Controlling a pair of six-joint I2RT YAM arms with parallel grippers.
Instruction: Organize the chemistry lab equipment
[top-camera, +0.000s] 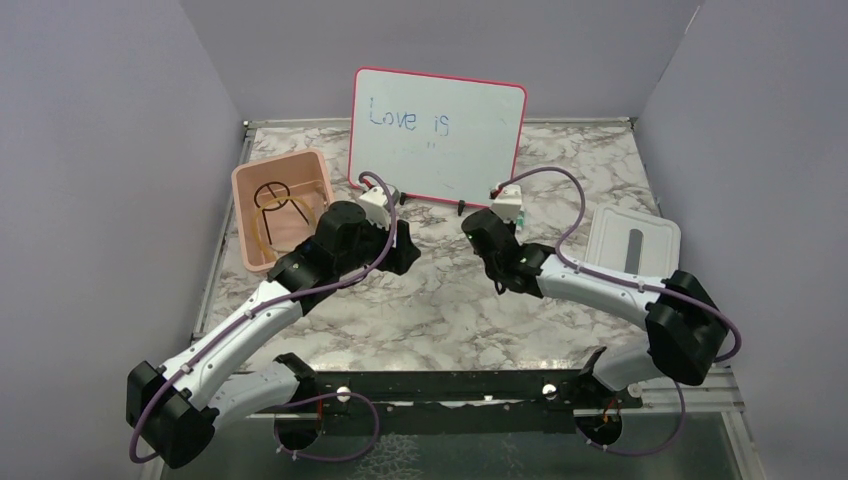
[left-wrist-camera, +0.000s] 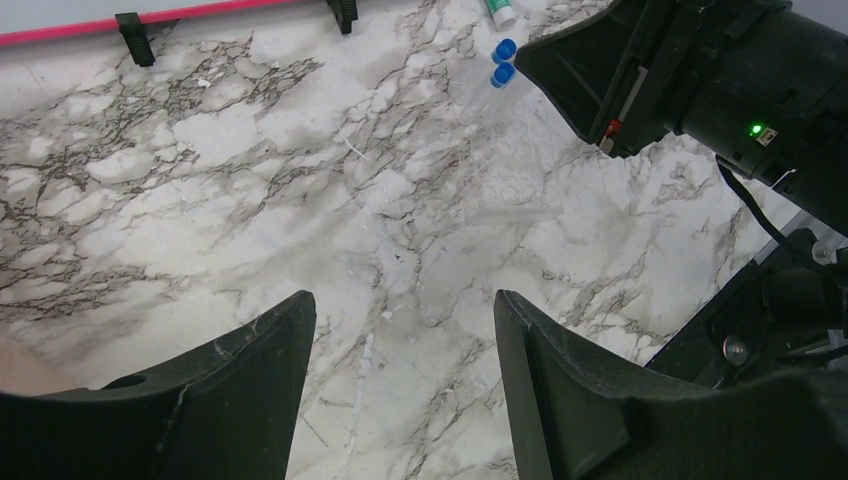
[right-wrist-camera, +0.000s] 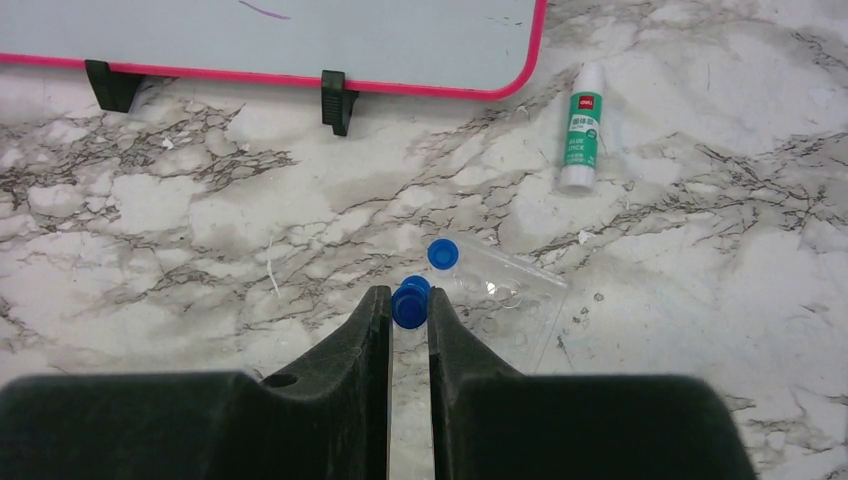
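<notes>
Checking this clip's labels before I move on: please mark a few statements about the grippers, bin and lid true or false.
1. The right gripper is shut on a blue-capped tube. True.
2. The left gripper holds a tube. False: it is open and empty.
3. A glue stick lies on the table by the whiteboard. True.
4. The white lid covers the pink bin. False: it lies on the table, apart from the open bin.
5. The wire tripod sits in the bin. True.

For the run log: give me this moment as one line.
left gripper: open, empty, over table | right gripper: shut on blue-capped tube | second tube: upright in clear rack beside it
</notes>
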